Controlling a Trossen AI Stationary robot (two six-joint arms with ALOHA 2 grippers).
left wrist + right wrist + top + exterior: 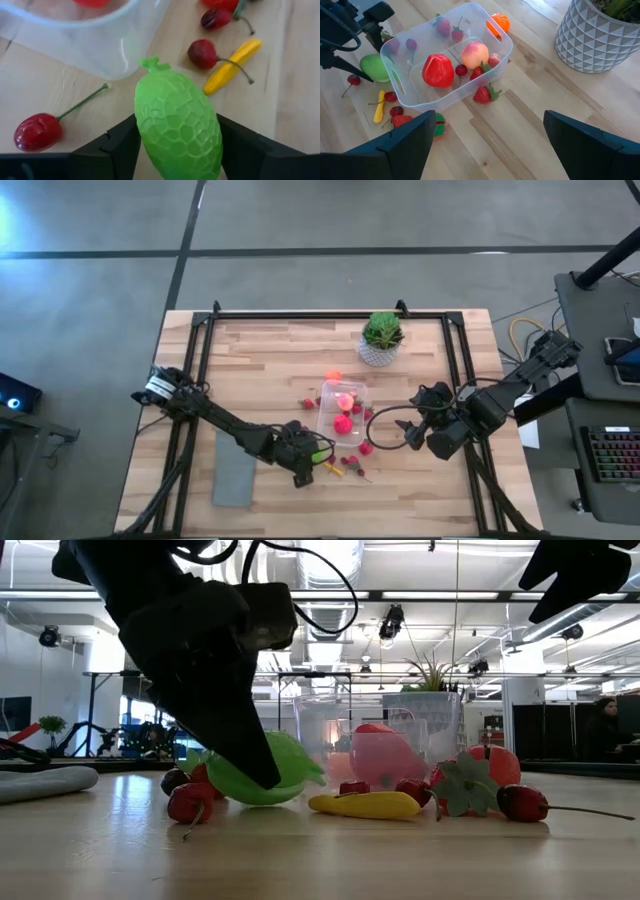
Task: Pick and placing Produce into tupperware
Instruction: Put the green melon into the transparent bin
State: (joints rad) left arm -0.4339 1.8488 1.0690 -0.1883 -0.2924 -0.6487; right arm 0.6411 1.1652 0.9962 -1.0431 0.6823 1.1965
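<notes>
Even, bright light falls from ceiling strips seen in the low view, where the dark left arm (190, 650) stands almost as a silhouette against the lit room. Shadows on the wooden table (270, 370) are soft and short, and the clear tub (445, 65) shows pale glints along its rim. In the left wrist view the green fruit (177, 125) is sharp while the tub wall behind is blurred.

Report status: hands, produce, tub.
Left hand shut on green melon, beside tupperware. Right hand open, hovering clear. Cherries and yellow piece loose nearby.
</notes>
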